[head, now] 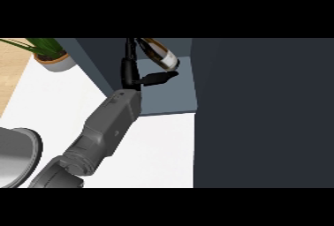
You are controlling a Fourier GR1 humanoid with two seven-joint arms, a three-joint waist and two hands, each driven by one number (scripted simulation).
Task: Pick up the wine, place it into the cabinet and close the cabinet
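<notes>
Head view: left hand (134, 73) reaches into the cabinet (176, 95), fingers curled round the tilted wine bottle (160, 53) (label end visible). Right hand not visible.

Single head view, steeply downward, close over counter (163, 145), cabinet (261, 110)

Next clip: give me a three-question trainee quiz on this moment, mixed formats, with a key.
1. True or false: the wine bottle lies flat on the white counter.
2. Multiple choice: what stands at the view's upper left? A) potted plant B) kettle C) toaster
3. Fill in: the hand holds the bottle inside the open ____.

Key: 1 false; 2 A; 3 cabinet.
</notes>
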